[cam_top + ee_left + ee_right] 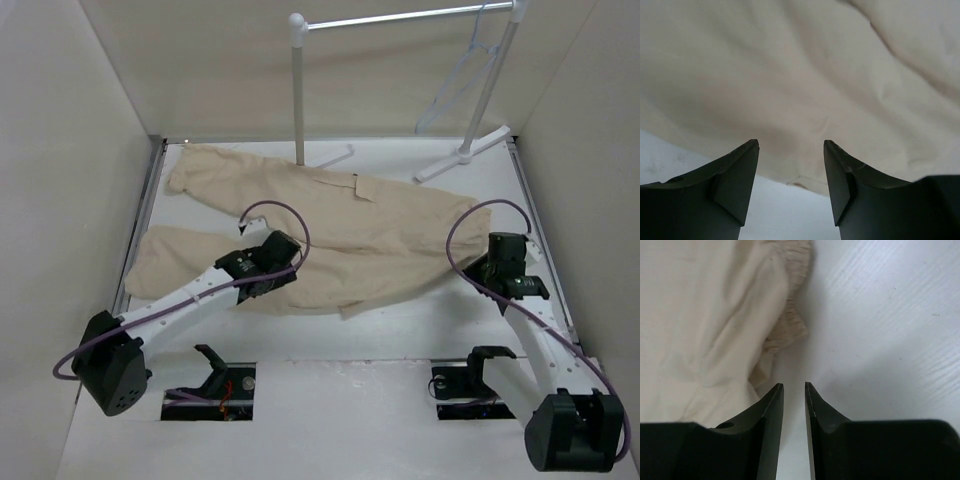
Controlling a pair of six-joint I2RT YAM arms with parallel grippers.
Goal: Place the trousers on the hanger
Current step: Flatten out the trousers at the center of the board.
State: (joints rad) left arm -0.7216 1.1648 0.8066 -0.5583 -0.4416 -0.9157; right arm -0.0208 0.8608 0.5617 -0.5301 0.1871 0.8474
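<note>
Top external view: creased beige trousers (330,240) lie flat on the surface (400,330), legs toward 9 o'clock, waist toward 3, flap pocket up. At 1 o'clock the hanger (465,75) hangs from a rack (400,20). Over cloth, left fingers (735,175) gape, empty; right fingers (770,430) stand narrowly apart, empty.

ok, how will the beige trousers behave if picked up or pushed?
Likely floppy: the trousers lie in soft folds and wrinkles, so a single pinch would probably drape and trail both legs. Probably not slippery: the cloth looks matte, and the gathered edge offers a thicker bite. Pushing would likely bunch them rather than slide them across the table.
</note>
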